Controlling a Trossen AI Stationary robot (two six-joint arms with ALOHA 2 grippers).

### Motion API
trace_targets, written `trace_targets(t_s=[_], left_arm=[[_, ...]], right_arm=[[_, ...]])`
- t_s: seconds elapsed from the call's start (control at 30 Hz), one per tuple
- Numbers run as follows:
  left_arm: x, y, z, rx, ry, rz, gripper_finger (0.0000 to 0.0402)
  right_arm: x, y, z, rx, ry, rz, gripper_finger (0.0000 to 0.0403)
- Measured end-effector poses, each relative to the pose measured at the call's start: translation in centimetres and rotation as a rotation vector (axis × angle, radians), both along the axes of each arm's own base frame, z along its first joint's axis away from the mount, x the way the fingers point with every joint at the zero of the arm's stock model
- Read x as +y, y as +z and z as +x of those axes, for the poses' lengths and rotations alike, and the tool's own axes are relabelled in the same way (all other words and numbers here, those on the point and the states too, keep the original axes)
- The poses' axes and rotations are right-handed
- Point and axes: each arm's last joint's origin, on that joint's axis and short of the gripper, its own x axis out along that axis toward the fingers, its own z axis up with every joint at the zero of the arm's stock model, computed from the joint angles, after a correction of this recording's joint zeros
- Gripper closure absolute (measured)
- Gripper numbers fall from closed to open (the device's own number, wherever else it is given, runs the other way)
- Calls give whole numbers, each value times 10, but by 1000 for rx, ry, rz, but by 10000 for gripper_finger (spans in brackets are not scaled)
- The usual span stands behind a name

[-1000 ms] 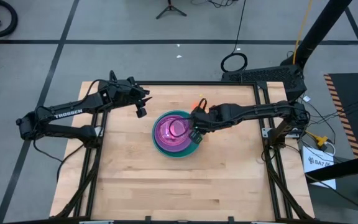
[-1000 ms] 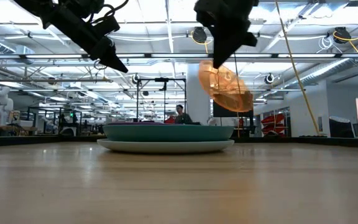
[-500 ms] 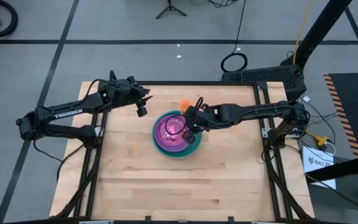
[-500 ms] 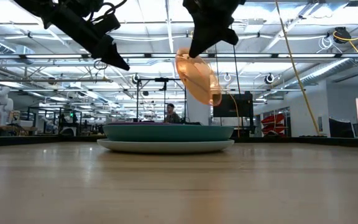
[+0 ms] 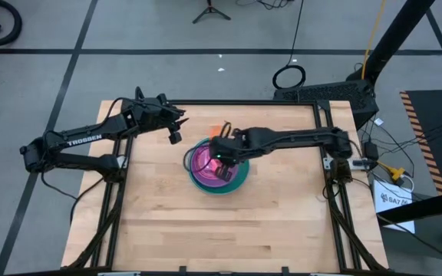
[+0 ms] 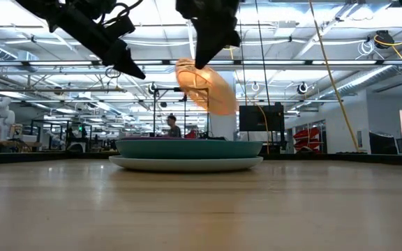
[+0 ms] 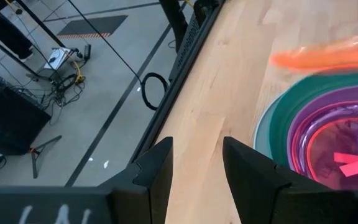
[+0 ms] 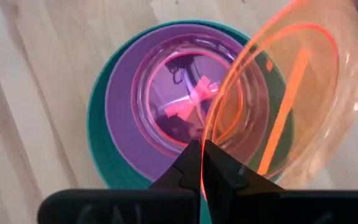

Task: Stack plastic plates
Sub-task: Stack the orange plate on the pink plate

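Jaws of the right gripper [image 8: 202,163] clamp the orange plate [image 6: 204,86], tilted above the stack [image 5: 218,164]; left gripper [image 7: 195,167] apart.

You have the stack of round plastic plates [image 5: 217,166] near the middle of the wooden counter [image 5: 221,230]. The right end effector [image 5: 222,150] sits above the stack, pinching the tilted orange translucent plate [image 6: 204,86] by its rim. The left end effector [image 5: 174,132] hangs to the stack's left, well clear of it.
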Motion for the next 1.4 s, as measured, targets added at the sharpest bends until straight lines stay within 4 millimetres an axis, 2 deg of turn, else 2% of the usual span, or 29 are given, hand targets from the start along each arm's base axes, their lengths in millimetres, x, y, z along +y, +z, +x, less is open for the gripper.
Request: trace_targets(t_s=[0.13,0.3,0.43,0.6,0.87,1.0,1.2,1.4], left_arm=[[0,-2,-1,24,-6,-1,254],[-1,-2,-1,29,-6,-3,254],[-1,-2,-1,30,-6,-3,254],[-1,-2,-1,30,-6,-2,254],[-1,-2,-1,30,-7,-2,254],[-1,-2,-1,31,-7,-2,254],[-1,-2,-1,32,-7,-2,254],[-1,-2,-1,31,-7,-3,254]], right_arm=[[5,3,13,55,142,-57,401],[20,-1,9,193,446,-152,401],[36,-10,8,286,667,-252,401],[54,-37,18,377,866,-315,401],[62,-85,32,515,932,-321,401],[60,-102,35,577,942,-303,401],[56,-110,38,590,930,-295,384],[52,-110,41,578,906,-335,338]])
